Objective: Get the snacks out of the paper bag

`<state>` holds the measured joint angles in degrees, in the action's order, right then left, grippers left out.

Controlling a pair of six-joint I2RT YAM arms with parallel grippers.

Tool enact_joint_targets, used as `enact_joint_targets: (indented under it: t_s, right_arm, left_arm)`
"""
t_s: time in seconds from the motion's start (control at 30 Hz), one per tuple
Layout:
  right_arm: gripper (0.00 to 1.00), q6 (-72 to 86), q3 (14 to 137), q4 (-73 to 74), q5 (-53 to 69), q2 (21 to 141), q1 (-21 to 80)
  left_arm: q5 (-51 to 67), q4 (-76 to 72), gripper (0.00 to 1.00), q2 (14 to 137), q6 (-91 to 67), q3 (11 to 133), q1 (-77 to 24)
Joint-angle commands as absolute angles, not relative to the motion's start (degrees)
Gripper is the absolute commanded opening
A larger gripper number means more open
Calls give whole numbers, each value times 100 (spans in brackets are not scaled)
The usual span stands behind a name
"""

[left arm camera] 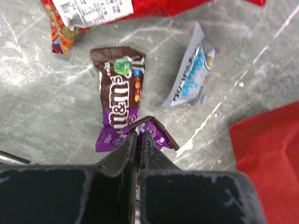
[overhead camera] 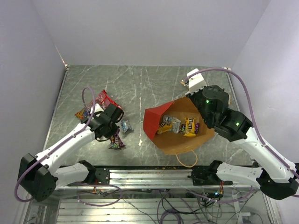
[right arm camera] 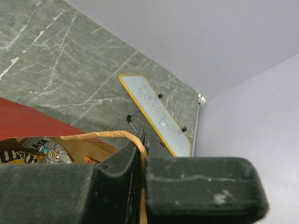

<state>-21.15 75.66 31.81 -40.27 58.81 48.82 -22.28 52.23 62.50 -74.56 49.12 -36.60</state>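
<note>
The brown paper bag (overhead camera: 180,140) lies on its side with its mouth facing up and toward the near side and a red side panel (overhead camera: 153,122) showing. Inside it lie several snacks, among them a silver packet (overhead camera: 171,123) and a yellow one (overhead camera: 190,126). My right gripper (right arm camera: 144,138) is shut on the bag's tan loop handle (right arm camera: 100,136) at the bag's far edge. Left of the bag, my left gripper (left arm camera: 139,135) is shut on the lower end of a purple packet (left arm camera: 120,91), which is held above the table. A silver-blue packet (left arm camera: 192,74), a red chip bag (left arm camera: 154,7) and an orange packet (left arm camera: 60,35) lie around it.
A flat white board with a yellow rim (right arm camera: 154,112) sits at the table's far right corner (overhead camera: 196,78). The bag's second handle (overhead camera: 187,161) hangs over the near metal rail (overhead camera: 149,175). White walls enclose the table on three sides.
</note>
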Motion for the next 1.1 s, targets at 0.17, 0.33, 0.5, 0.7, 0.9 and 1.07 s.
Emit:
enact_joint_targets:
  t_s: [0.17,0.33,0.5,0.7,0.9,1.07]
  right_arm:
    - [0,-1737,7796,3549,-3982,5681,4856]
    - [0,-1412,7892,3782,-3883,5629,4859]
    - [0,-1323,7954,3751,-3680,5648,4848]
    - [0,-1950,8072,3467,-3952,5698,4854]
    - [0,-3402,8056,2645,-4311,5858,4744]
    - [0,-3989,8362,2532,-3461,6275,3827]
  left_arm:
    - [-2530,5202,9,7413,-8163,5348,-3140]
    - [-2452,5046,15,7806,-8506,5456,-3009]
    - [-2412,4907,48,7791,-8548,5270,-2917]
    - [-1954,4729,82,7158,-8344,4933,-2892]
    - [-1731,4742,91,6289,-7791,4888,-2892]
    - [-1415,4836,95,6003,-7387,5023,-2892]
